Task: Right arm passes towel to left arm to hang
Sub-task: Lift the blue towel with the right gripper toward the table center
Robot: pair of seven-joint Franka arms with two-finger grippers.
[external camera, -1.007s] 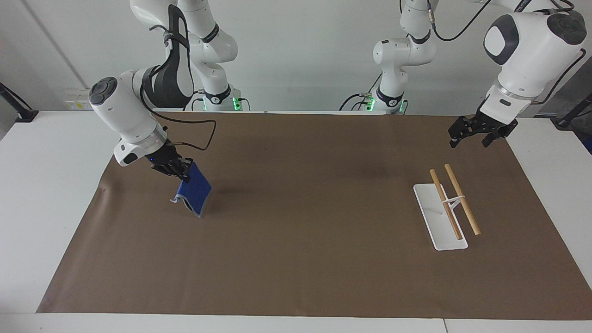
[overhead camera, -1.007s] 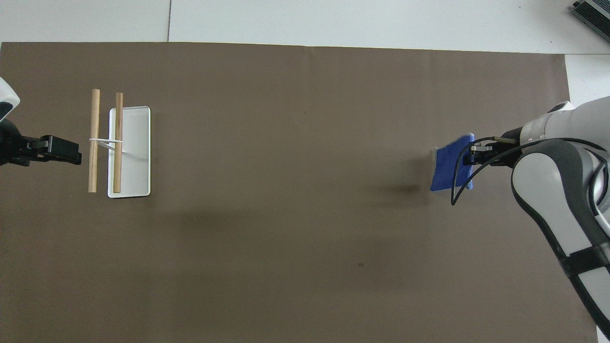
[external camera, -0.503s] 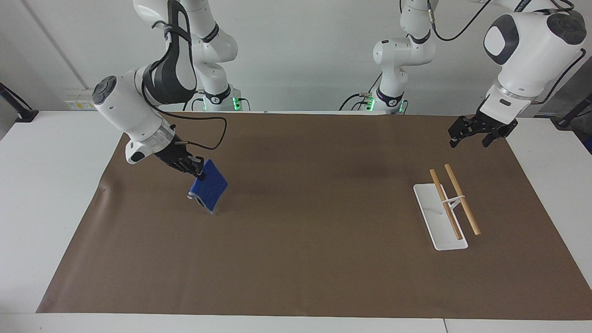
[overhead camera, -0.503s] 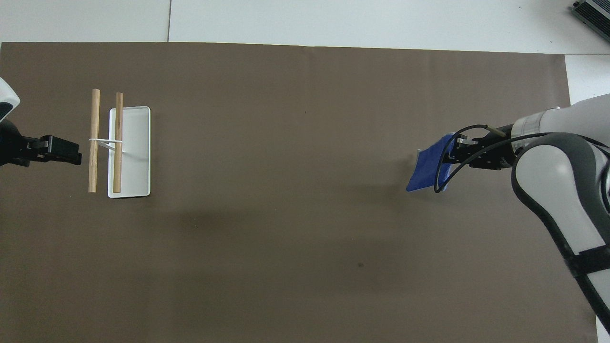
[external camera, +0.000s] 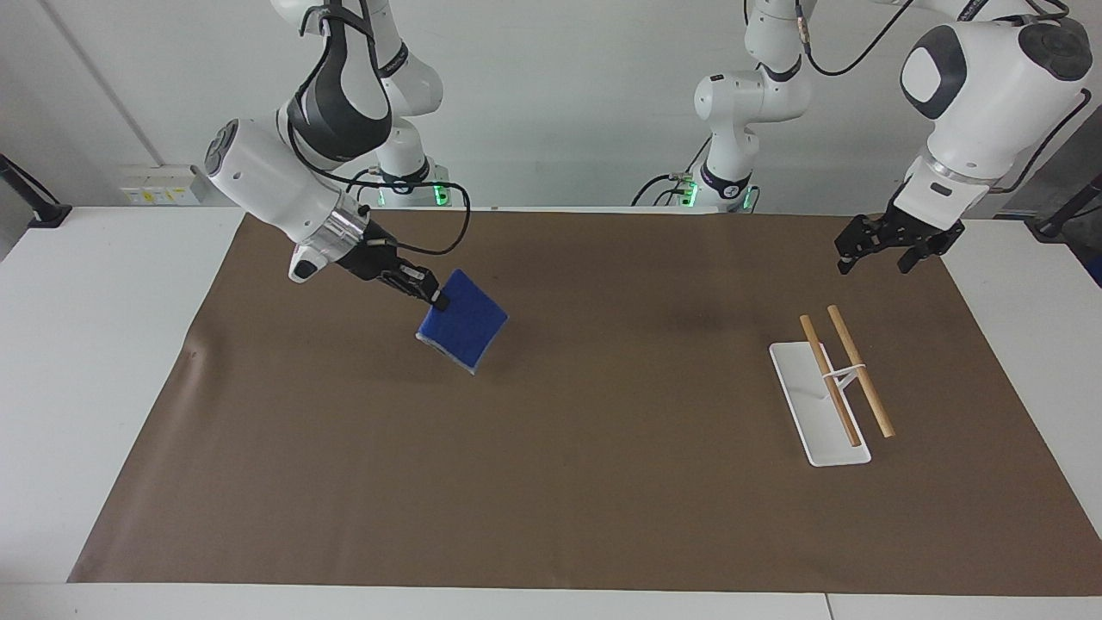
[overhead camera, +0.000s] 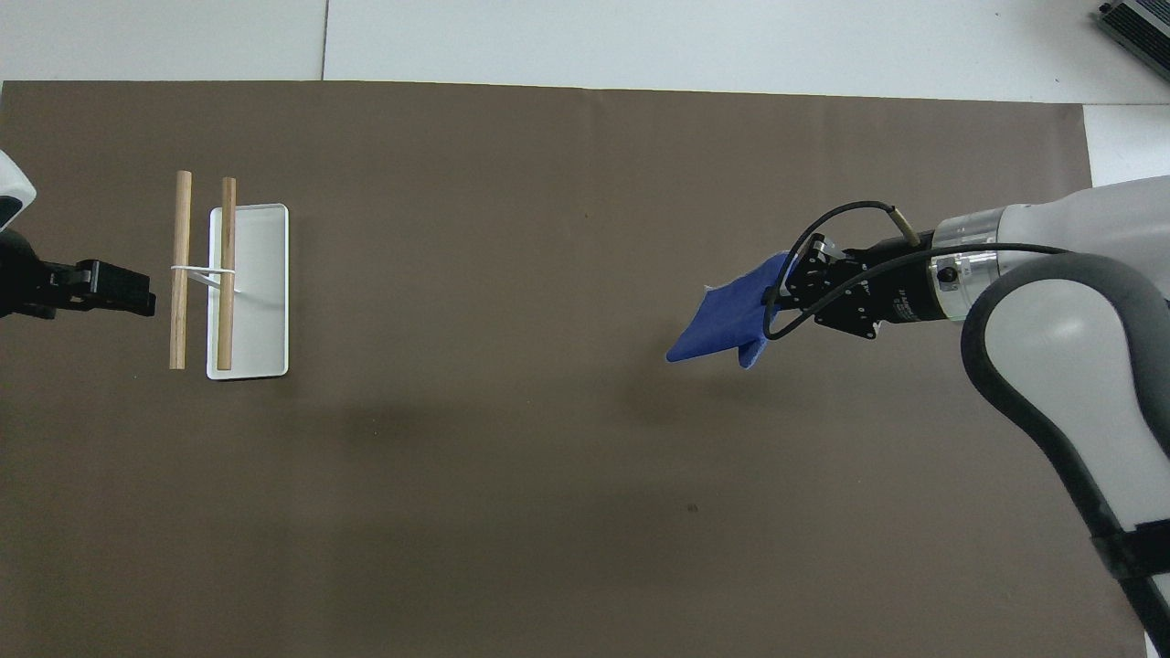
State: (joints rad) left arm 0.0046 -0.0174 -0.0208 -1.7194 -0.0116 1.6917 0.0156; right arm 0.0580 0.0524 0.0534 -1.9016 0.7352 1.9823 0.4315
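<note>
Towel (external camera: 461, 331), royal blue with pale edging, folded to a small rectangle, hanging tilted in mid-air over the brown mat (external camera: 551, 482), clear of the surface. Clamped at one upper corner by the right gripper (external camera: 430, 297), fingers pinched together on the cloth. Right arm (external camera: 275, 181) white with dark-grey joint caps, reaching in from its own end of the table, wrist angled down toward the middle of the mat, thin black cable looping beside the wrist. From overhead, same towel (overhead camera: 727, 320) drooping from the right gripper (overhead camera: 793, 291), faint shadow on the mat beneath.

Rack (external camera: 831, 392) as landmark: white tray with two wooden bars on a thin white support, standing on the mat toward the left arm's end of the table. Towel well apart from the rack, toward the right arm's end, roughly level with it in distance from the robots. Overhead, rack (overhead camera: 228, 274) with both bars parallel, one over the tray's edge, the other just outside it.

Left gripper (external camera: 887, 245) raised over the mat's edge near the rack, on the side toward the left arm's end of the table, fingers spread apart, holding nothing. Left arm (external camera: 981, 95) bent above it, waiting. Overhead, left gripper (overhead camera: 114, 291) tip just beside the rack's outer bar, not touching.

White tabletop (external camera: 95, 344) bare around the mat.
</note>
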